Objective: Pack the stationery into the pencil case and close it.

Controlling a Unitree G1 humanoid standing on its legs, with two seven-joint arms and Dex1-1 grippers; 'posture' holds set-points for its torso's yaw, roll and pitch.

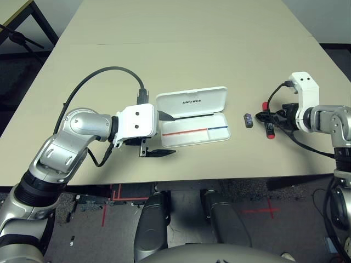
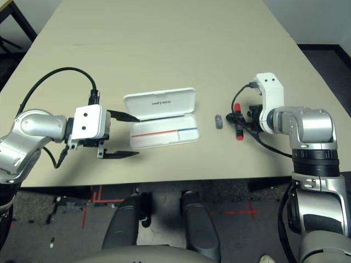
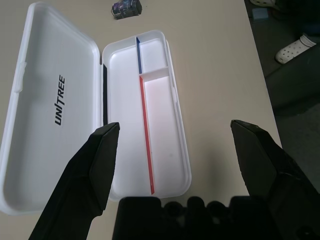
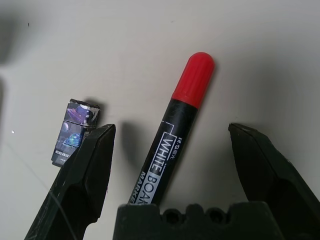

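The white pencil case point(image 1: 215, 136) lies open at mid-table, its lid point(image 1: 191, 101) with the dark print folded back and a red-and-blue line along the tray. My left gripper point(image 1: 167, 134) is open at the case's left end, one finger over the lid edge and one in front of the tray point(image 3: 172, 90). The red marker point(image 4: 170, 145) with its black band lies to the right, between the fingers of my open right gripper point(image 1: 269, 118); neither finger touches it. The tiny dark block point(image 1: 248, 119) sits between the case and the marker.
The tan table point(image 1: 181, 49) stretches bare far behind the case. Its front edge point(image 1: 192, 179) runs close below both grippers. A black cable point(image 1: 104, 74) loops over my left forearm. A dark stand point(image 1: 16, 33) is on the floor at the far left.
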